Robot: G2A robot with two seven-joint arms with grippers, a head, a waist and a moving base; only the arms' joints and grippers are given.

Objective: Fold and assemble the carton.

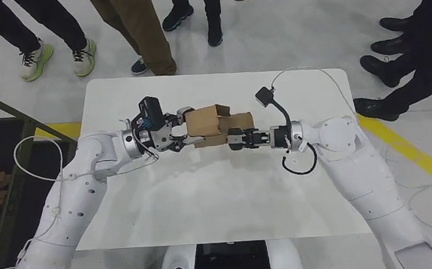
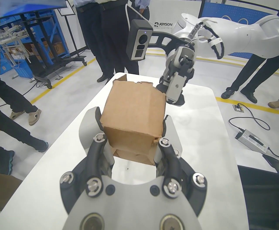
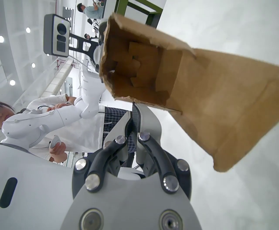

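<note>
Left hand [image 2: 131, 118] clamps carton [image 2: 133, 102]; right hand [image 3: 134, 113] closed at open rim; folded flaps [image 3: 139, 65] inside.

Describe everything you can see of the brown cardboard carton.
The brown cardboard carton is a plain, creased box opened into a squarish tube above the white table. Its end nearer the left gripper is closed by interlocked flaps, seen from inside. The other end is open, with a ragged rim and one long flap sticking out. The left gripper's fingers clamp two opposite sides. The shut right gripper has its tips at the open rim.
</note>
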